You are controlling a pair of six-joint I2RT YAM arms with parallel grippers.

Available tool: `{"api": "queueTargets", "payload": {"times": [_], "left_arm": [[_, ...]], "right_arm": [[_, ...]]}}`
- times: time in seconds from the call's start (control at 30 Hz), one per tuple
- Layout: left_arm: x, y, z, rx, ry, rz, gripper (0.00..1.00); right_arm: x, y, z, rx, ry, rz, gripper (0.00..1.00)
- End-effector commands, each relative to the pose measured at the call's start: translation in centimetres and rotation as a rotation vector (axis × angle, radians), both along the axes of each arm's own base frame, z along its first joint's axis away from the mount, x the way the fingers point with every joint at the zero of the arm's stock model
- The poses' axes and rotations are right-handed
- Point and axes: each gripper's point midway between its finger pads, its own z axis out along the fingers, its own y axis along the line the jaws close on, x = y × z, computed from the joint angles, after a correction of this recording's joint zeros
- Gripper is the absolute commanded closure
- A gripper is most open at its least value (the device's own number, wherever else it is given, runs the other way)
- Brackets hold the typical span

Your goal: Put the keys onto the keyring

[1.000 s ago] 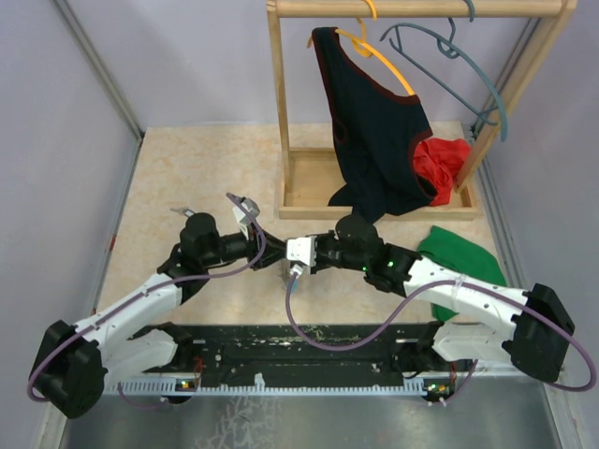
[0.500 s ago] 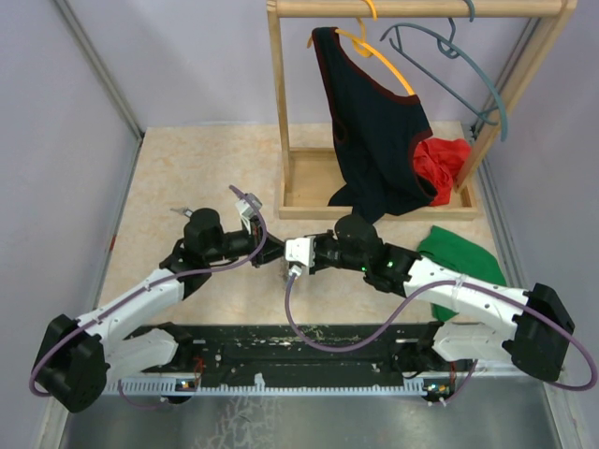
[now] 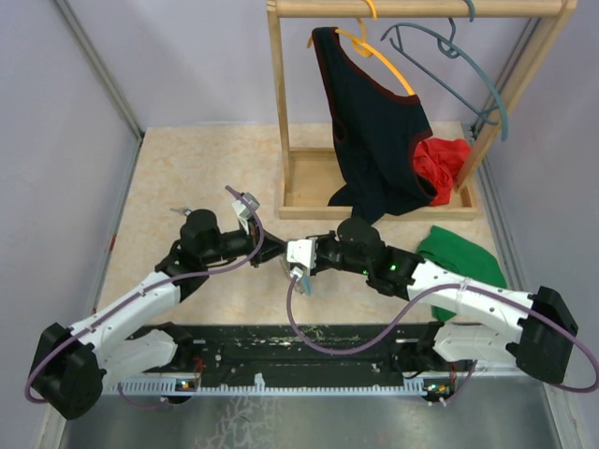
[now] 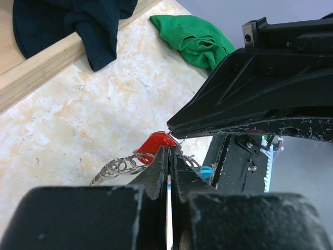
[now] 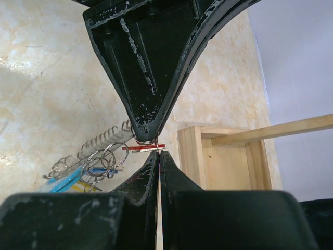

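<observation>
My two grippers meet tip to tip over the middle of the table, the left gripper coming from the left and the right gripper from the right. A red-headed key hangs between them. The left gripper is shut on the edge of the key's head. From the opposite side the right gripper is shut against the same red key, seen edge-on. Just below lies the keyring: its grey coiled wire, a few small rings and the light-blue section. The top view partly hides it under the grippers.
A wooden clothes rack stands behind, its base frame close to the grippers. A dark garment hangs on it over a red cloth. A green cloth lies beside my right arm. A tiny object lies far left.
My left gripper has gone from open to shut on the red key. The right gripper stayed shut and barely shifted.
</observation>
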Motion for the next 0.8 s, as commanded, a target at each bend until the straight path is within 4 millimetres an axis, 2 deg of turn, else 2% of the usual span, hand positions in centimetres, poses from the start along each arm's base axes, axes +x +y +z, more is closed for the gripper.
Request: {"api": "queueTargets", "payload": {"times": [0.0,0.47,0.77], "left_arm": [[0.4,0.4,1.1,-0.018,-0.057,0.031,1.00],[1.0,0.3,1.8,-0.041,-0.088,0.047,1.00],[1.6,0.6,2.0,-0.020,-0.110,0.075,1.00]], "right_arm": [[0.5,-0.5,0.9,0.024,-0.021,-0.052,1.00],[-0.8,0.9,-0.9,0.021,0.052,0.036,1.00],[-0.9,1.1,-2.2,-0.024,0.089,0.048,1.00]]}}
